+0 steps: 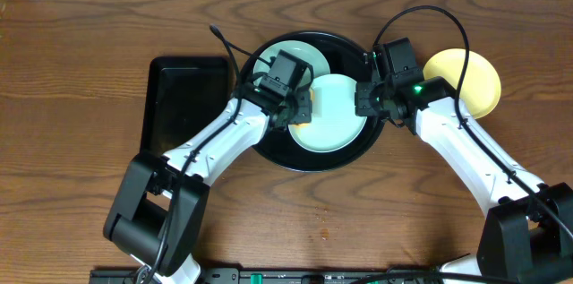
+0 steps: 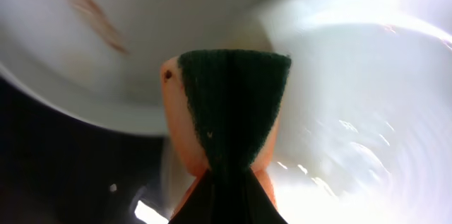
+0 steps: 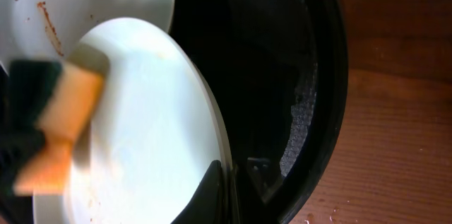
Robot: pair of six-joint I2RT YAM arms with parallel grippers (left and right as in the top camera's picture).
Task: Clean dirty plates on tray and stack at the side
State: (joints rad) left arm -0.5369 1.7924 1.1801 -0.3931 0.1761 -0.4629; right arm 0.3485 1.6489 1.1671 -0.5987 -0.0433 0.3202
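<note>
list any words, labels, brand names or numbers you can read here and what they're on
No readable text in any view.
The front mint plate, rear mint plate, yellow plate, round black tray, rectangular black tray and sponge show no markings.
The right arm carries only a green light, no lettering.

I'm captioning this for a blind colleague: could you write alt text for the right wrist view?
The right gripper pinches the rim of a pale plate in the black tray, while an orange-and-green sponge sits at its left edge; a brown-smeared plate lies partly beneath.
</note>
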